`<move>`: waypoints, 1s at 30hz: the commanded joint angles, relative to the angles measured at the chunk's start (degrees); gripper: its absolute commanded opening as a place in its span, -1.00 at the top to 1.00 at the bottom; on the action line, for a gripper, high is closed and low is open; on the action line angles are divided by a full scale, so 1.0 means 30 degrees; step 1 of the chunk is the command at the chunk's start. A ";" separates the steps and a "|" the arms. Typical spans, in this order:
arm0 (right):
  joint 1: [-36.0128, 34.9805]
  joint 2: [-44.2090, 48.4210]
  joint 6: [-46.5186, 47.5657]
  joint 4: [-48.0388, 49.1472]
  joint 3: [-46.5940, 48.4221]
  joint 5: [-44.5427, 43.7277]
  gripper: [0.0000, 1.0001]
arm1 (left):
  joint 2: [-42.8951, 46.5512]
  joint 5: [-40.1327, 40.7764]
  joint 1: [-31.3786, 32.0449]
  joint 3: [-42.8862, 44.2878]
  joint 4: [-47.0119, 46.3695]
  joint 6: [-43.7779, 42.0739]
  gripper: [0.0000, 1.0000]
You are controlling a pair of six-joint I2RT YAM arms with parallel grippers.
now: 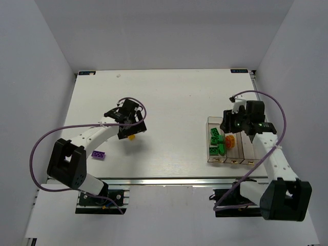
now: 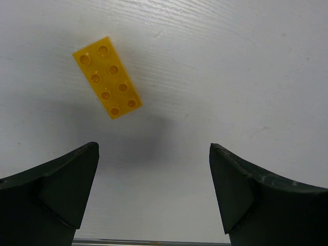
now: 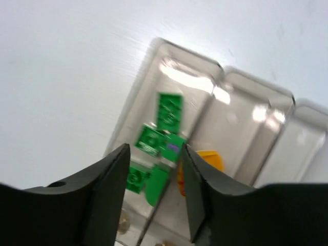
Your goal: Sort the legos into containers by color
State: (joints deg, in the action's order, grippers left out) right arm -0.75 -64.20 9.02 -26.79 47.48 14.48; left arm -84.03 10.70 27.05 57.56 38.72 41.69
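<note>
Left gripper (image 2: 154, 148) wide apart near yellow lego (image 2: 107, 77); right gripper (image 3: 155, 149) part-open over containers (image 3: 225, 77); purple speck (image 3: 172, 147) blurred.

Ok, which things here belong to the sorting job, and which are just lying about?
Job: yellow brick, purple brick, green bricks, orange brick, three clear bins.
Lying about: nothing loose; only arm cables, corner stickers.

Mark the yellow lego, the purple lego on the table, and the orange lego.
yellow lego (image 2: 106, 77): left wrist view, centre of its studded top face.
purple lego (image 1: 99, 154): top external view, middle of its top face.
orange lego (image 1: 230, 142): top external view, middle of its visible top.
</note>
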 commanded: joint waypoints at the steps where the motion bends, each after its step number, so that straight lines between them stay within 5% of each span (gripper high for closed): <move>1: 0.0017 0.2004 0.3027 0.1133 0.0639 0.6969 0.02 | -0.0465 0.0389 -0.0635 0.1026 0.0598 -0.0624 -0.96; 5: 0.0046 0.2185 0.2888 0.2217 0.0081 0.9878 0.06 | -0.2190 0.0681 -0.0987 0.2256 0.1887 -0.0684 -0.96; 9: -0.0012 0.1364 0.2503 0.2365 0.0256 0.9677 -0.11 | -0.2896 0.0857 -0.1194 0.2435 0.2035 -0.0801 -0.93; 18: 0.0017 0.1128 0.2269 0.3157 0.0432 0.9529 -0.15 | -0.4626 0.0447 -0.1778 0.2727 0.1244 -0.1094 -0.76; 30: 0.0047 0.1304 0.1858 0.3040 0.0432 0.8826 -0.15 | -0.5740 0.0066 -0.2131 0.3079 0.0454 -0.1622 -0.21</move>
State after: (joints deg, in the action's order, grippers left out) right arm -0.80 -61.23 15.14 -19.31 47.53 41.06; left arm -101.62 11.35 21.08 65.14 41.45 37.50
